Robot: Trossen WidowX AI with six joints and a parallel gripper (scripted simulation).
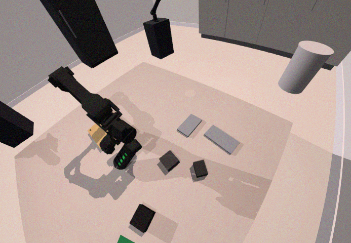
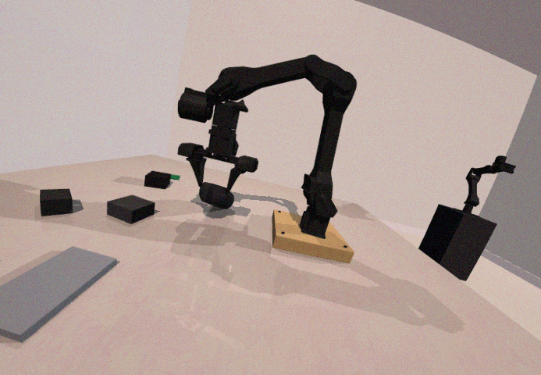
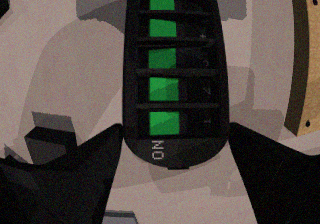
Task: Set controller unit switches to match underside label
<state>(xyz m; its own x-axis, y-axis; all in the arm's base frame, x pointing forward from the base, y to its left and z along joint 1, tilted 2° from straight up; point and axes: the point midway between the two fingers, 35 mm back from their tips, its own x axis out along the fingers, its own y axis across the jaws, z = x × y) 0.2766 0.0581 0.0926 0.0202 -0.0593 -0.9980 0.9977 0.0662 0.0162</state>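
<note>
Showing "ON" at wrist, the controller unit hangs tilted in exterior view.

We see bright green patches in a row down the near-black controller unit, pale "ON" lettering at its end, and tan wood on the base board at the wrist frame's upper right.
</note>
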